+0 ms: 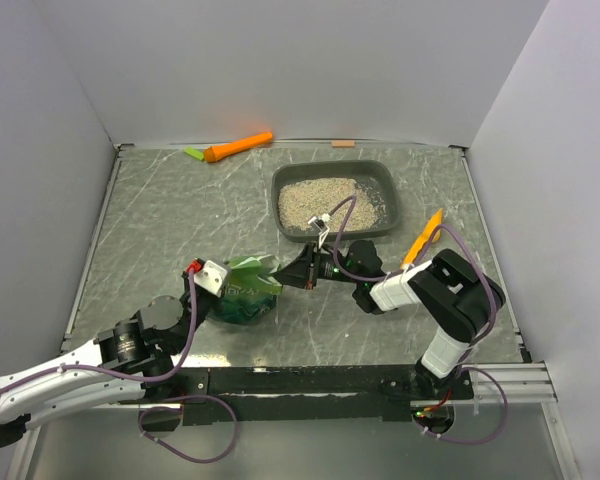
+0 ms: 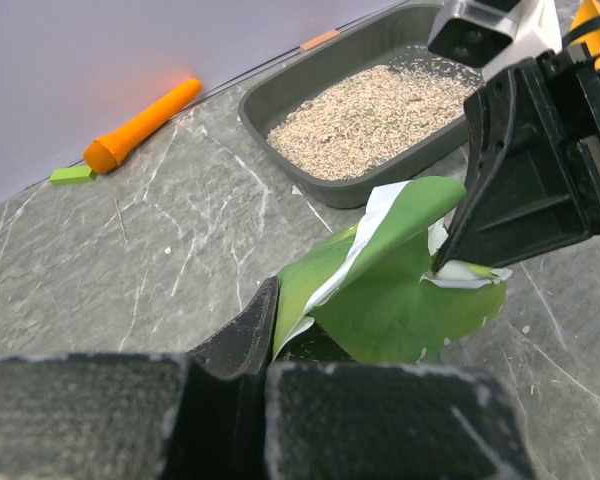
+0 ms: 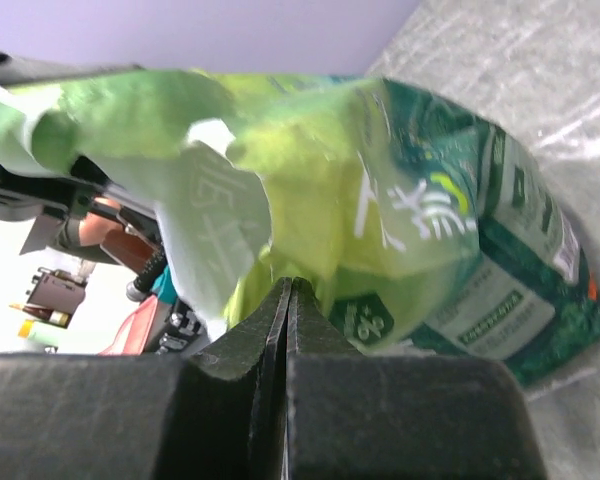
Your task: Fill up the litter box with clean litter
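Note:
The dark grey litter box stands at the back right of centre and holds a layer of beige litter; both also show in the left wrist view, the box and the litter. A crinkled green bag sits on the table in front of the box. My left gripper is shut on the bag's left side. My right gripper is shut on the bag's torn top edge, its jaws pressed together.
An orange scoop lies to the right of the box. An orange carrot-shaped object and a small green block lie by the back wall. Walls enclose the table on three sides.

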Robot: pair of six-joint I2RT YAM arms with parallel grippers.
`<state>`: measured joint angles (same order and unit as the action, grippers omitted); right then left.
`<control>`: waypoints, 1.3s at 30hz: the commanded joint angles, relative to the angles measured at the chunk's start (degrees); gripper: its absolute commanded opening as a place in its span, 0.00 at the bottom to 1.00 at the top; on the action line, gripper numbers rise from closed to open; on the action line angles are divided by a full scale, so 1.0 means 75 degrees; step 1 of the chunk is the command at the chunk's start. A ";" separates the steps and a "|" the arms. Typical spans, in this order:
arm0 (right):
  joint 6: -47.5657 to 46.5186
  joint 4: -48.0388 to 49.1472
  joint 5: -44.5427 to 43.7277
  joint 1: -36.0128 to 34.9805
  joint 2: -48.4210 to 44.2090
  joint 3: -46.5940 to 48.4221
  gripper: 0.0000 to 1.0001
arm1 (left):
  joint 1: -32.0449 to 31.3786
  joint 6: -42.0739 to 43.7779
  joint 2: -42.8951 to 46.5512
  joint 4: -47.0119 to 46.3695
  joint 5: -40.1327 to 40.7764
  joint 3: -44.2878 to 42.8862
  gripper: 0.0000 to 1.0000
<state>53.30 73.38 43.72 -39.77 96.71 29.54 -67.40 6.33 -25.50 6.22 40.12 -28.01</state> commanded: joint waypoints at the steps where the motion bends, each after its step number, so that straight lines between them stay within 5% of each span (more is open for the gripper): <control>1: -0.0133 0.2241 -0.0053 -0.0030 -0.0354 0.0385 0.00 | 0.0010 -0.0105 0.0036 -0.0360 -0.0146 -0.0238 0.01; 13: -0.0917 0.0472 0.0228 -0.0030 -0.1338 0.1276 0.00 | 0.0021 -0.0094 0.0094 -0.0349 -0.0123 -0.0238 0.01; 18: -0.2471 -0.2554 0.0323 -0.0018 -0.2767 0.1651 0.01 | 0.0021 -0.0012 0.0399 -0.0384 -0.0076 -0.0250 0.01; 22: -0.4208 -0.5969 0.0170 -0.0030 -0.3951 0.2177 0.24 | 0.0021 0.0082 0.0902 -0.0372 -0.0052 -0.0238 0.01; 27: -0.5873 -0.8493 -0.0846 -0.0029 -0.5018 0.2167 0.50 | 0.0045 0.0164 0.1406 -0.0302 -0.0321 -0.0297 0.01; 33: -0.6215 -0.8414 -0.1049 -0.0030 -0.5511 0.1090 0.63 | 0.0057 0.0223 0.1700 -0.0267 -0.0369 -0.0273 0.01; 39: -0.6520 -0.7384 -0.0873 -0.0018 -0.5020 0.0457 0.66 | 0.0080 0.0223 0.1653 -0.0267 -0.0298 -0.0261 0.01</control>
<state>8.49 12.29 37.12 -39.77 57.45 34.35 -67.09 7.77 -14.00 11.92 38.59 -27.99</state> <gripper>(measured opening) 0.650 0.012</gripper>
